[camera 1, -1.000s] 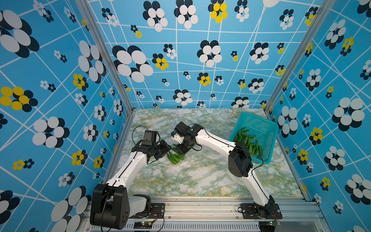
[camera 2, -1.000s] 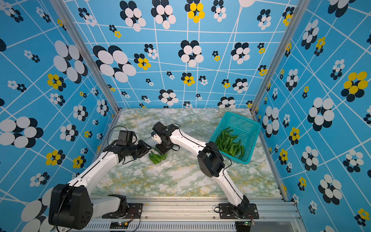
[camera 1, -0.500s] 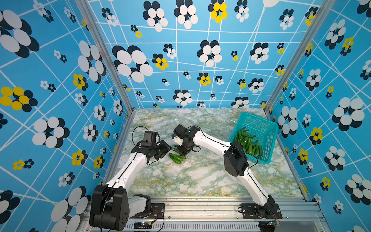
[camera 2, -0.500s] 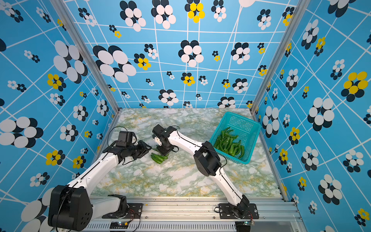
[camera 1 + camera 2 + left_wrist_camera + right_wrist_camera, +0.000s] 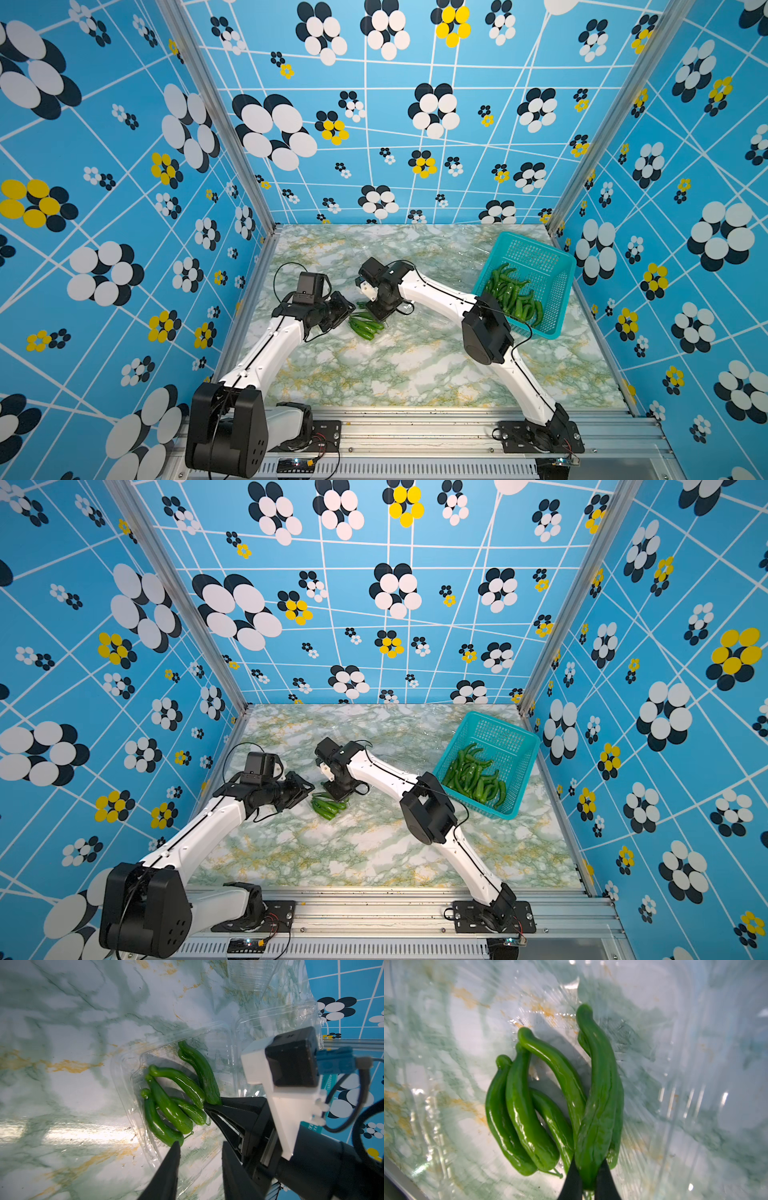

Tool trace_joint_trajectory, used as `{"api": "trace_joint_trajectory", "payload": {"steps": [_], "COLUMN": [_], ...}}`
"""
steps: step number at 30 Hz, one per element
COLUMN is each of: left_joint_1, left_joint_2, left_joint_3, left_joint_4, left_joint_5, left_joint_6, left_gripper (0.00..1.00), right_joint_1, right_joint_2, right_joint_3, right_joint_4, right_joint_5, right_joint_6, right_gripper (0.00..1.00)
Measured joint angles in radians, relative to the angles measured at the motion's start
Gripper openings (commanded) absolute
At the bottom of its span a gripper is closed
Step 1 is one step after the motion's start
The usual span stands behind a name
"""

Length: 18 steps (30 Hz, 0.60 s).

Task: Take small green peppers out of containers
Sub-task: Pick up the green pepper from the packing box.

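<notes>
Several small green peppers (image 5: 172,1105) lie in an open clear clamshell container (image 5: 128,1076) left of the table's middle, seen in both top views (image 5: 365,326) (image 5: 328,806). My right gripper (image 5: 588,1176) is shut on the stem end of one long pepper (image 5: 600,1093), which still lies among the others. It also shows in the left wrist view (image 5: 214,1105). My left gripper (image 5: 199,1147) stands just left of the container (image 5: 349,309). Its black fingers (image 5: 170,1167) are apart, and the container's clear rim runs through the gap.
A teal perforated basket (image 5: 536,257) at the back right holds many green peppers (image 5: 515,297). Another empty clear container (image 5: 249,974) lies beyond the open one, whose lid (image 5: 276,1020) lies flat beside it. Patterned blue walls close in three sides.
The right gripper's jaws have closed on one pepper in the container, after the right arm shifted slightly left. The left arm has not moved.
</notes>
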Motion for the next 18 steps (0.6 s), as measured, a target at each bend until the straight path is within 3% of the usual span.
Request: {"api": "trace_joint_trajectory", "payload": {"steps": [10,18], "left_joint_1": [0.0,0.0], "left_joint_2": [0.0,0.0], "left_joint_3": [-0.002,-0.002], "left_joint_4": [0.015,0.017], "left_joint_5": [0.005,0.005], "left_joint_6": [-0.004,-0.004], "left_gripper": [0.36,0.36], "right_joint_1": [0.0,-0.008], "right_joint_2": [-0.026,-0.171], "right_joint_3": [0.0,0.0], "right_joint_4": [-0.002,-0.011], "right_joint_5": [0.001,0.024], "right_joint_6": [0.003,0.003], "right_gripper": [0.0,0.0]}}
